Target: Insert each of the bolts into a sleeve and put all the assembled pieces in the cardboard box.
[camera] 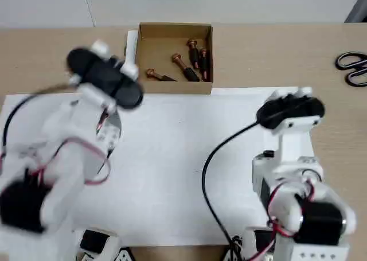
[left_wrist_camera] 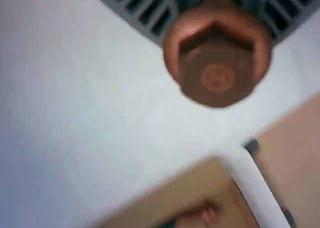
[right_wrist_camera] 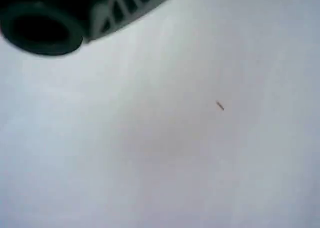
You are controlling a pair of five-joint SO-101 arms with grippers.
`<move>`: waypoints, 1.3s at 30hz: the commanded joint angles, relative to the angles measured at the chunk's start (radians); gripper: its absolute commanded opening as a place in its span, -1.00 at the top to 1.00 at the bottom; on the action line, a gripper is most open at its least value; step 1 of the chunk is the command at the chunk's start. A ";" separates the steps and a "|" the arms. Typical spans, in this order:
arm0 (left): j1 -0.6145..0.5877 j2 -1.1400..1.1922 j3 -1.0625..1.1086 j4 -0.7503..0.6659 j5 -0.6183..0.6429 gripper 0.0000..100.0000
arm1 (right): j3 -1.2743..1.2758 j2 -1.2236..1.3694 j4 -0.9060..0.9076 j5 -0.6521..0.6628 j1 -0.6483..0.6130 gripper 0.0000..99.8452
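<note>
**Operator:** Report the position of the bolt.

**Technician:** The bolt (left_wrist_camera: 217,62) is gripped in the left jaws. In the left wrist view its copper head faces the camera, with a ribbed jaw face on either side of it. The shaft is hidden behind the head, so I cannot tell whether a sleeve is fitted on it. The bolt hangs above the white sheet (camera: 172,158), near a corner of the cardboard box (camera: 175,27).

**Operator:** State of the left jaws?

**Technician:** Clenched on the bolt. In the high view the left arm (camera: 103,77) sits just beside the left wall of the box.

**Operator:** Is there a separate sleeve?

**Technician:** Yes. A black sleeve (right_wrist_camera: 40,32) lies against a ribbed face of the right jaws, with its open end toward the camera. It is held clear of the sheet.

**Operator:** State of the right jaws?

**Technician:** Grasping the sleeve. One jaw face is visible. The right arm (camera: 289,109) is over the right part of the sheet, well apart from the box.

**Operator:** Contents of the box?

**Technician:** Four assembled pieces (camera: 184,67), each with a copper head and a dark sleeve, lie on the box floor. One is near the left wall and three are toward the right.

**Operator:** Other items?

**Technician:** The box stands on the worktop (camera: 258,54), touching the far edge of the sheet. A pair of scissors (camera: 352,66) lies at the right edge of the worktop. A black cable (camera: 209,163) runs across the sheet from the right arm.
</note>
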 commanded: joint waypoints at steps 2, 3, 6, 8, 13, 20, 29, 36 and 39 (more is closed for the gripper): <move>0.000 -0.305 0.298 -0.209 -0.002 0.99 | 0.141 -0.137 -0.150 0.066 -0.044 1.00; 0.000 -0.379 0.381 -0.255 -0.002 0.99 | 0.176 -0.170 -0.180 0.075 -0.054 1.00; 0.000 -0.626 0.633 -0.410 -0.002 0.99 | 0.285 -0.259 -0.265 0.080 -0.094 1.00; 0.000 -0.792 0.803 -0.535 0.000 0.99 | 0.356 -0.314 -0.305 0.077 -0.120 1.00; -0.002 -0.922 1.009 -0.709 0.146 0.99 | 0.529 -0.433 -0.427 0.078 -0.171 1.00; 0.000 -0.896 1.017 -0.813 0.508 0.99 | 0.689 -0.558 -0.539 0.074 -0.306 1.00; 0.009 -0.893 1.076 -0.816 0.723 0.99 | 0.783 -0.661 -0.553 0.071 -0.429 1.00; 0.015 -0.891 1.130 -0.818 0.913 0.99 | 0.885 -0.661 -0.710 0.077 -0.487 1.00; 0.072 -0.891 1.148 -0.816 0.937 0.99 | 0.937 -0.661 -0.774 0.074 -0.536 1.00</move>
